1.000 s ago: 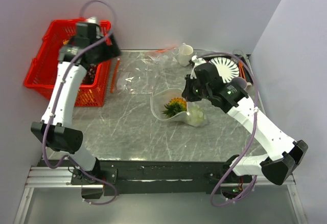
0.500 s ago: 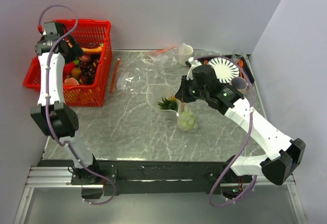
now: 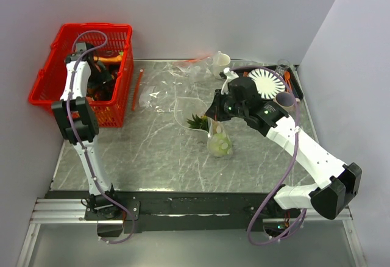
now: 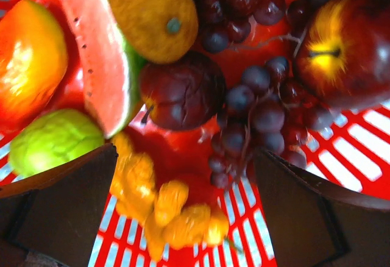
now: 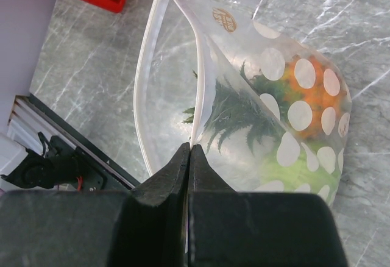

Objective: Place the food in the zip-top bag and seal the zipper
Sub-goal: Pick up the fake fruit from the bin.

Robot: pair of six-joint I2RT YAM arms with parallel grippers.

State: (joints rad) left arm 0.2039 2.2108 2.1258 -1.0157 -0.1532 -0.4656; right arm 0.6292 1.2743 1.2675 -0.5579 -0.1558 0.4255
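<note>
My right gripper [image 5: 189, 151] is shut on the mouth edge of the clear, white-dotted zip-top bag [image 5: 274, 96] and holds it up; it also shows in the top view [image 3: 214, 116]. The white zipper strip [image 5: 146, 84] curves open to the left. Inside lie a dark-green spiky tuft [image 5: 234, 111], a red-orange piece [image 5: 311, 93] and a light-green fruit [image 3: 219, 147]. My left gripper [image 4: 186, 188] is open, low in the red basket [image 3: 49, 81], over a knobbly yellow piece [image 4: 164, 206]. A dark purple round piece [image 4: 180, 90] lies just beyond it.
The basket also holds a dark grape bunch [image 4: 256, 108], a watermelon slice [image 4: 97, 47], a red apple [image 4: 341, 35] and a light-green fruit [image 4: 55, 142]. Another clear bag [image 3: 161, 90] with an orange-red strip [image 3: 136, 89], a white cup [image 3: 220, 64] and a white ribbed disc [image 3: 268, 82] lie at the back.
My left arm swung out over the basket, then dropped into it. My right gripper pulled the bag's edge left, so the bag stands more upright with the light-green fruit low.
</note>
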